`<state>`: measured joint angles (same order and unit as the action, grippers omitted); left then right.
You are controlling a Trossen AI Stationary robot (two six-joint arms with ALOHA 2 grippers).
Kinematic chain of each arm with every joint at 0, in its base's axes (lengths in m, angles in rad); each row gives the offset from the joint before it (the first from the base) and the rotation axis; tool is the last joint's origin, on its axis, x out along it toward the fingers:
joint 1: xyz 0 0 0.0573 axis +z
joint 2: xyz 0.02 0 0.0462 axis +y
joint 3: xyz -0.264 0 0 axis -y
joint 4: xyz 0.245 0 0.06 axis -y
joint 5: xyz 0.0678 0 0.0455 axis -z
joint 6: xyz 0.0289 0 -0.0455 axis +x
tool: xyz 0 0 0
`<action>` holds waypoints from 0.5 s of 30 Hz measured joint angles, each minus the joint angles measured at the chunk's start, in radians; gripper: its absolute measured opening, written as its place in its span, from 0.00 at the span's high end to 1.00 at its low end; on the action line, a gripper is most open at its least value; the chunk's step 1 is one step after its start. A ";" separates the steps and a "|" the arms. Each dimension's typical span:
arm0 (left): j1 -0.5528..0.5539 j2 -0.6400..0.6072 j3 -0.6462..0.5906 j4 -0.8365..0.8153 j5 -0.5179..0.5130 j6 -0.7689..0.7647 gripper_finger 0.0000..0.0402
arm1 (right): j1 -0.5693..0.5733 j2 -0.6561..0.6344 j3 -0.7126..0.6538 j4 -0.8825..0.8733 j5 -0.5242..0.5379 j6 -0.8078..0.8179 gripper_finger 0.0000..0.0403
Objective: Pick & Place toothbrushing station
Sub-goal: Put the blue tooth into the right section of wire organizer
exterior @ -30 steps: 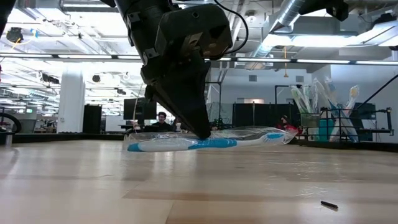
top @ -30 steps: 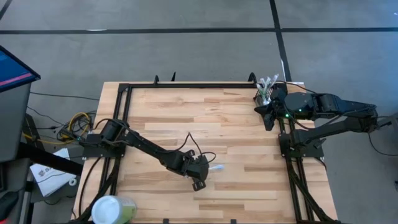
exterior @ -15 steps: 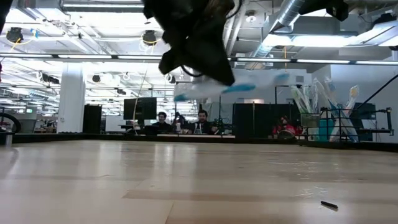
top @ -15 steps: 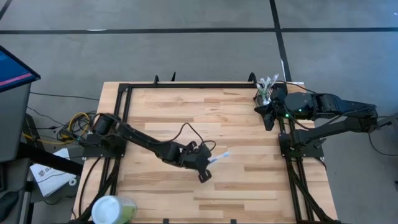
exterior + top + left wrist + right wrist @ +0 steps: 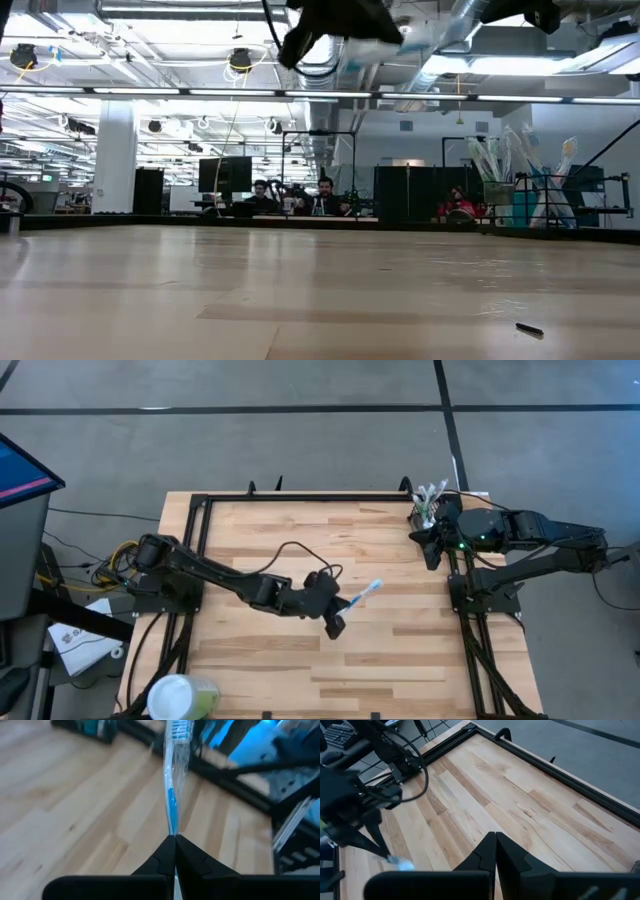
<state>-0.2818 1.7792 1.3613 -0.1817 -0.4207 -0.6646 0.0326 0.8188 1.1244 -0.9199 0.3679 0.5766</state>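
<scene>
toothbrushes: one wrapped toothbrush (image 5: 362, 595) mid-frame, pinched in the left claw (image 5: 338, 612)
station: one toothbrushing station (image 5: 428, 508), upper right
right claw (image 5: 432, 552): closed, empty

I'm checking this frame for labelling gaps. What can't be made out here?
- Toothbrushing station, high view: largely covered by the right arm's tool; its own shape is unclear.
- Toothbrush, low view: blurred and cut by the top edge, as is the left tool.
- Small dark object on the table, low view: too small to identify.
- Toothbrush head, left wrist view: cut off by the edge.
</scene>
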 joint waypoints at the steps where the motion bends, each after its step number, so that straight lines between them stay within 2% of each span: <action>1: 0.002 -0.011 0.000 0.011 -0.003 0.003 1.00 | 0.000 0.000 0.000 0.000 0.000 0.000 1.00; 5: 0.002 -0.052 -0.001 0.062 -0.052 0.023 1.00 | 0.000 0.000 0.000 0.021 -0.008 0.001 1.00; 15: 0.028 -0.171 -0.002 0.209 -0.159 0.120 1.00 | 0.000 0.000 0.000 0.240 -0.157 0.037 1.00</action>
<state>-0.2542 1.6079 1.3596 0.0270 -0.5792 -0.5448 0.0322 0.8188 1.1244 -0.6797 0.2108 0.6137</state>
